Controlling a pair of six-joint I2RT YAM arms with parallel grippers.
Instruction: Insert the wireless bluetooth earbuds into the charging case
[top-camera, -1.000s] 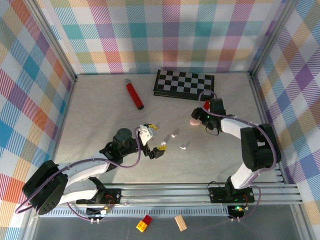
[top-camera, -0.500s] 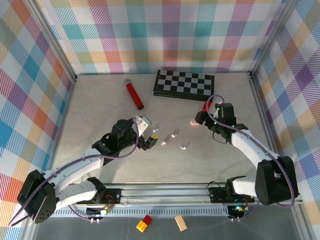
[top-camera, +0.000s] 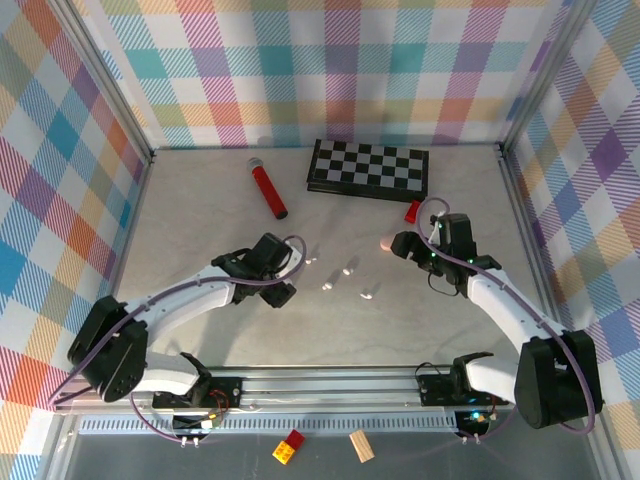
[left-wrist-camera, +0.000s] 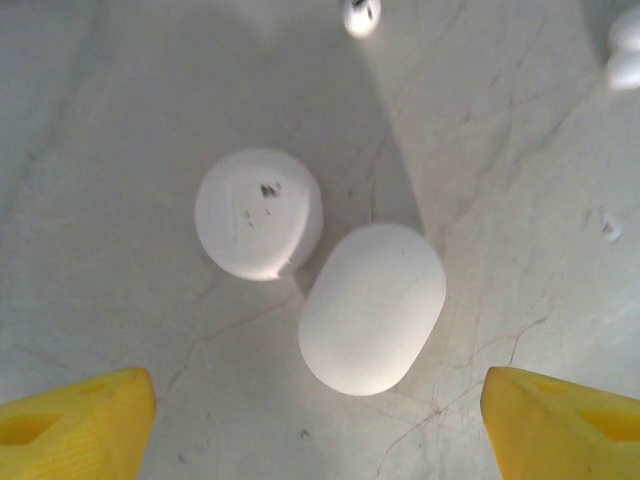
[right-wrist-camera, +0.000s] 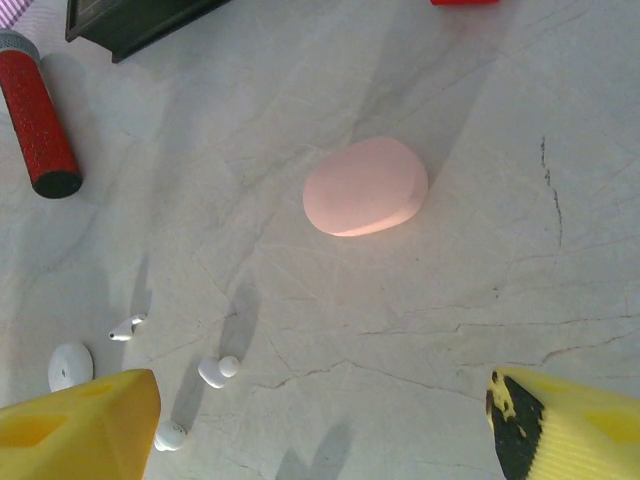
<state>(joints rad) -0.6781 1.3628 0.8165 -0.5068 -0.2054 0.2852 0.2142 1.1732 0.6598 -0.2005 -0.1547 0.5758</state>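
L jaws: spread wide, holding nothing. White oval case (left-wrist-camera: 372, 307) lies on the desk (left-wrist-camera: 120, 90) just ahead, btwn the two tips, slightly nearer the right-hand one. A round white piece (left-wrist-camera: 258, 213) sits just beside it on the far-left side, touching or nearly, can't tell which. A couple of earbuds (left-wrist-camera: 360, 15) lie further ahead, past both.

R jaws: also wide apart, empty. Pink case (right-wrist-camera: 366, 186) lies ahead, roughly centred btwn the tips and well clear of them. Three more earbuds sit off toward the left-hand tip, one close beside it.

Risks, as I judge them:
- Both cases look shut, so nothing goes in till a lid is up.
- Shells are smooth and domed; an off-centre squeeze could squirt a case out sideways.
- L jaws closing on the oval case may catch the round piece too and shove both.
- Earbuds are tiny and glossy; a tip could flick one away, or a skewed pinch on the stem could drop it.
- R jaws coming down may knock the earbud by the left-hand tip.
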